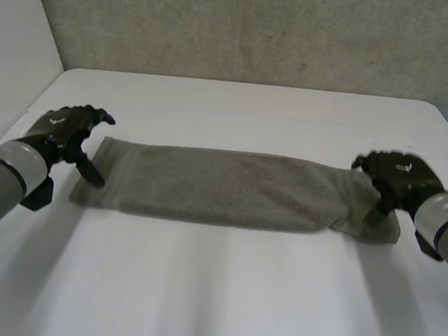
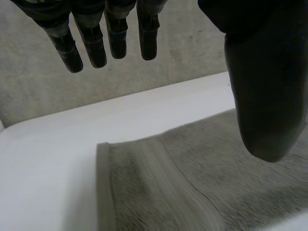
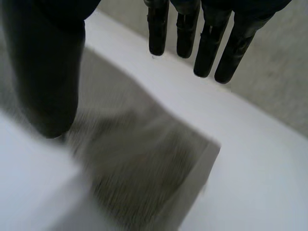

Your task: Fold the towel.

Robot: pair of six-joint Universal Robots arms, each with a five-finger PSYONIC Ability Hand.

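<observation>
A grey towel (image 1: 222, 188) lies folded into a long strip across the white table (image 1: 238, 106). My left hand (image 1: 67, 133) hovers at the strip's left end, open, fingers (image 2: 96, 45) straight and thumb (image 2: 262, 96) spread above the towel's end (image 2: 159, 183), holding nothing. At the right end my right hand (image 1: 397, 181) is open too; its fingers (image 3: 207, 43) and thumb (image 3: 48, 72) stand apart over the towel's corner (image 3: 144, 163). That corner lies a little rumpled, with one layer sticking out.
A grey wall (image 1: 253, 28) rises behind the table's far edge. A pale panel (image 1: 10, 44) stands at the left. Bare tabletop (image 1: 212, 294) stretches in front of the towel.
</observation>
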